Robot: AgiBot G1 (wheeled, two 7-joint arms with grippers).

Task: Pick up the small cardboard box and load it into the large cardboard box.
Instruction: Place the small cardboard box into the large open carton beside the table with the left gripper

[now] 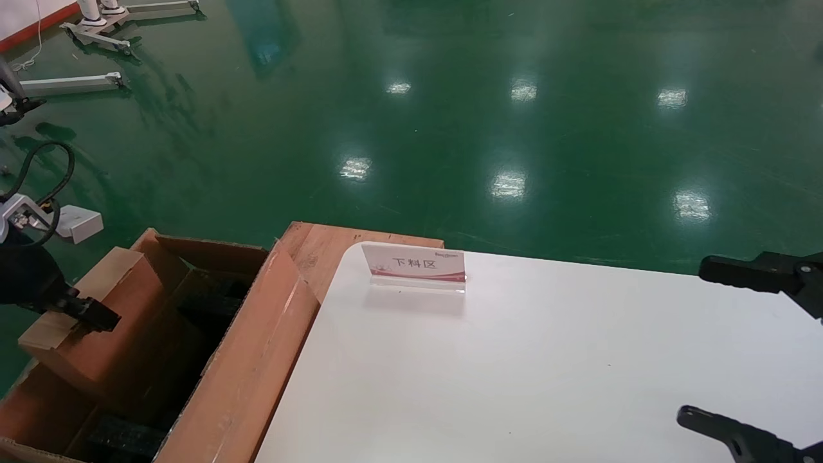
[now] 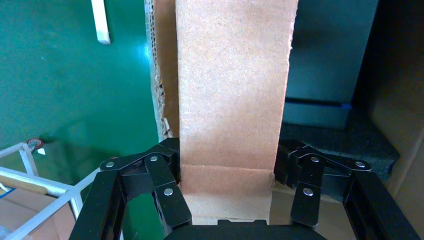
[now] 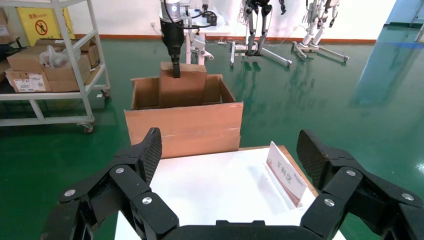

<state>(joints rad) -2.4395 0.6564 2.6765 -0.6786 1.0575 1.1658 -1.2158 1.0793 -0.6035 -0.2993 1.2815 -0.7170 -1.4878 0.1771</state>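
Note:
My left gripper (image 1: 90, 315) is shut on the small cardboard box (image 1: 96, 334), with one finger on each side of its end (image 2: 232, 100). The box hangs upright with its lower part down inside the large cardboard box (image 1: 257, 360), at that box's left side, above black foam (image 1: 212, 296). The right wrist view shows the small box (image 3: 182, 90) sticking up out of the large box (image 3: 182, 127), with the left gripper (image 3: 176, 70) on top. My right gripper (image 1: 714, 347) is open and empty above the white table's right edge (image 3: 232, 150).
The white table (image 1: 514, 373) carries a small sign stand (image 1: 415, 263). A wooden board (image 1: 321, 247) shows along the table's far edge, near the large box. A shelf cart with cartons (image 3: 50, 60) and robot stands are farther off on the green floor.

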